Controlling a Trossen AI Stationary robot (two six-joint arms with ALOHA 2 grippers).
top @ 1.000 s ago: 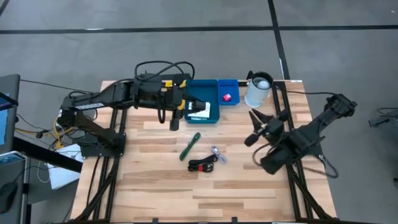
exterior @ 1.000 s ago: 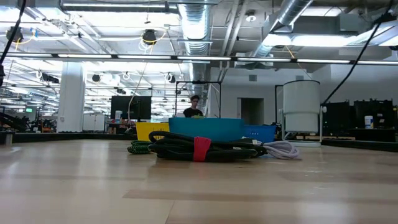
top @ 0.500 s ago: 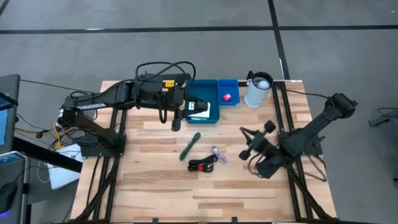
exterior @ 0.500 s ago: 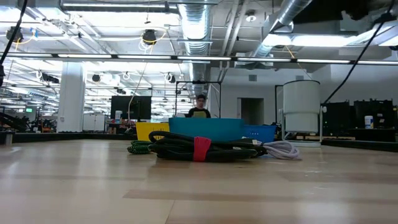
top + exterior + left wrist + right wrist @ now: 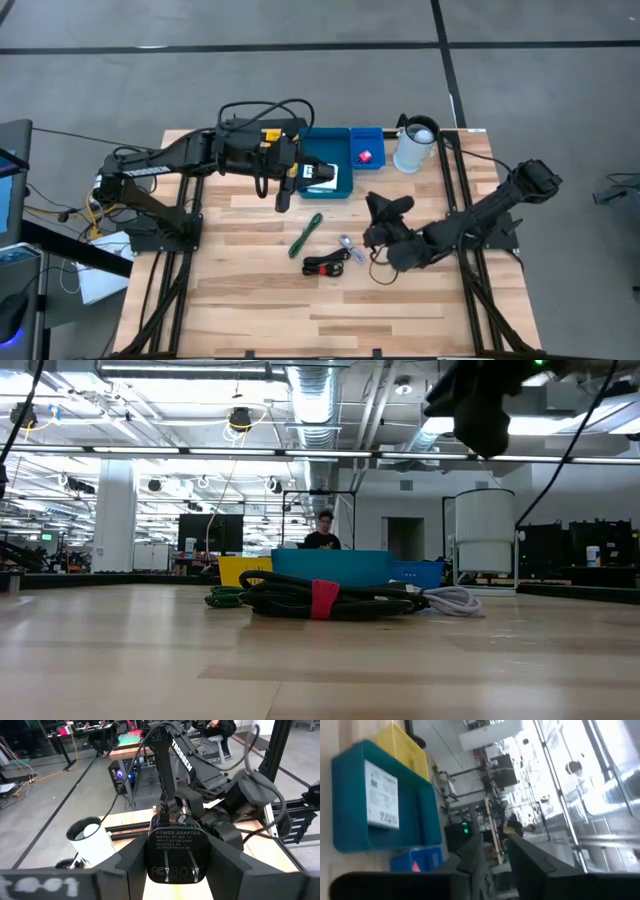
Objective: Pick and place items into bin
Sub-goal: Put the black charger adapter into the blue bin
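Right gripper (image 5: 378, 222) has swung in beside the cable (image 5: 325, 265), fingers slightly apart and empty, ready to pick; left gripper (image 5: 177, 881) clamps a black adapter (image 5: 177, 854).

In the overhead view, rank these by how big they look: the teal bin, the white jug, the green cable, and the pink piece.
Largest to smallest in the high view:
1. teal bin
2. white jug
3. green cable, long but thin
4. pink piece
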